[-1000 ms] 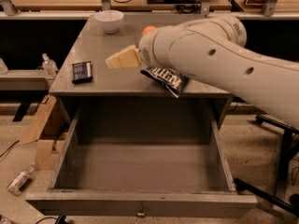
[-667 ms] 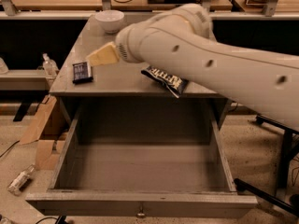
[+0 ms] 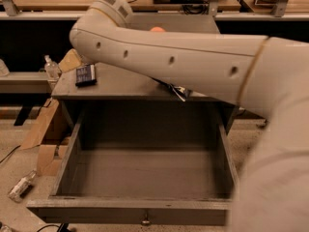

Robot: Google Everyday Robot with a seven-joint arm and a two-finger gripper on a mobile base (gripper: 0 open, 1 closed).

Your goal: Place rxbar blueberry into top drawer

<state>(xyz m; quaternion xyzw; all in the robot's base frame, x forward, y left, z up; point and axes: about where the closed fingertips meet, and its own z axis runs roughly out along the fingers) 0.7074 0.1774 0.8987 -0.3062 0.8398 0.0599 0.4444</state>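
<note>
From my station the robot's pale arm (image 3: 183,62) fills most of the view, running from the lower right up and across to the left over the grey table (image 3: 125,83). Below the tabletop the top drawer (image 3: 145,173) is pulled well out toward the camera, its grey floor and side walls in plain sight. Brown cardboard (image 3: 41,129) leans against the table's left side and lies folded on the floor. A crinkled dark chip bag (image 3: 178,92) sticks out from under the arm at the tabletop's front edge, right of centre. The rxbar blueberry (image 3: 86,75) lies flat on the left part of the tabletop, outside the drawer and apart from the arm. Just up and left of the bar I see a tan part of the gripper (image 3: 70,60) over the table's left edge. The arm's bend hides the rest, and I cannot tell whether it is open or closed; it is not touching the bar. A small clear bottle (image 3: 50,67) stands on a low shelf left of the table, and another (image 3: 20,186) lies on the floor. The round knob (image 3: 145,221) sits at the middle of the drawer front.
</note>
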